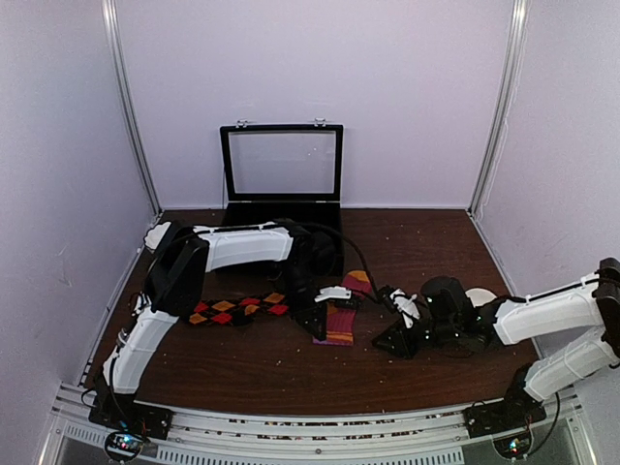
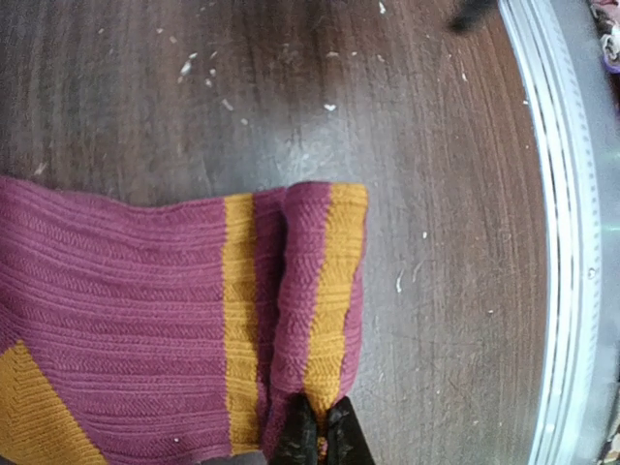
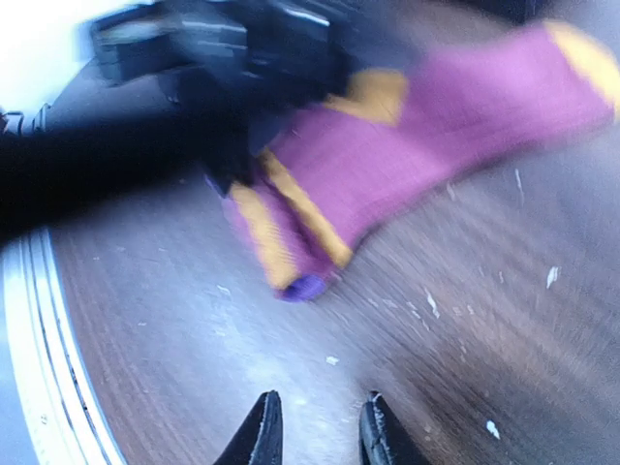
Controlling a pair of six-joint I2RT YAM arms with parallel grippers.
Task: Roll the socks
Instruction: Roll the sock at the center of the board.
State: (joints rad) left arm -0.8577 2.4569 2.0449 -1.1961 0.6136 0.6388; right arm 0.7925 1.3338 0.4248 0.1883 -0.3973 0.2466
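Your left gripper (image 2: 320, 436) pinches the folded end of the magenta sock (image 2: 145, 320), jaws closed tight on the fabric. Your right gripper (image 3: 320, 436) hovers near that sock over bare wood, fingers slightly apart and holding nothing. You have two socks on view: the magenta one, banded in orange, lies mid-table, and the black argyle sock (image 1: 237, 309) lies flat to its left. One black case (image 1: 282, 165) with a clear lid stands open at the back. Dark wood-grain table (image 1: 417, 252), flecked white; pale lilac walls (image 1: 387, 87) enclose it.
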